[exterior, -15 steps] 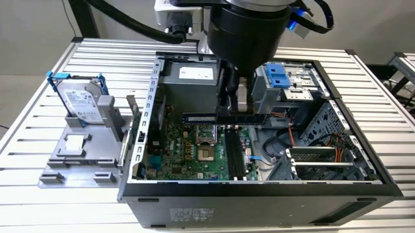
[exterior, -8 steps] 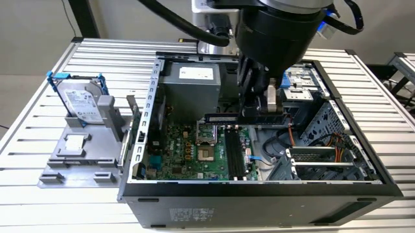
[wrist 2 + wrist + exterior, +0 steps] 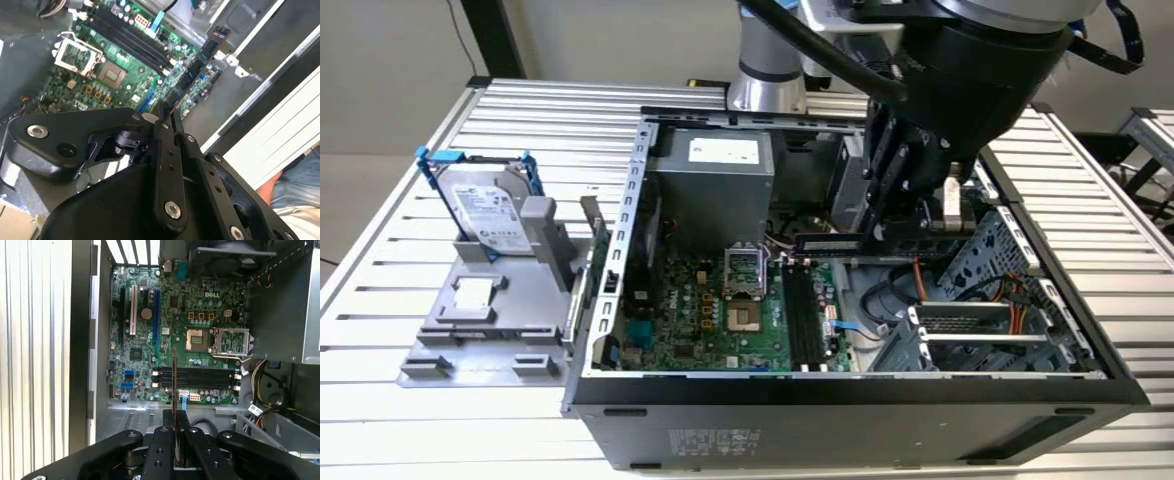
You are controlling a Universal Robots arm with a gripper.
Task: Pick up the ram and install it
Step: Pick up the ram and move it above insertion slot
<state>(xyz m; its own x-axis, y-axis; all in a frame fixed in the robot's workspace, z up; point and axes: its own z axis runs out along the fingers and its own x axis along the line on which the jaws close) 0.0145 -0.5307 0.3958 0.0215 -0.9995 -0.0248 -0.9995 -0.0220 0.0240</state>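
Observation:
My gripper (image 3: 897, 236) is shut on the ram (image 3: 833, 241), a long thin stick held above the open computer case (image 3: 854, 395). In the exterior view the ram hangs level over the far end of the black memory slots (image 3: 803, 318) on the green motherboard (image 3: 700, 310). In the second wrist view the ram (image 3: 197, 67) sticks out from the closed fingertips (image 3: 161, 119), apart from the slots (image 3: 127, 35). The first wrist view has the ram (image 3: 174, 380) edge-on, rising from the gripper (image 3: 175, 416) and crossing the slots (image 3: 200, 377) at a right angle.
A silver hard drive in a blue-handled frame (image 3: 487, 205) stands on a grey fixture (image 3: 474, 325) at the exterior view's left. Inside the case are the power supply (image 3: 714, 175), the CPU socket (image 3: 743, 275), cables and a metal drive cage (image 3: 981, 325). A person's leg (image 3: 300, 187) is beside the table.

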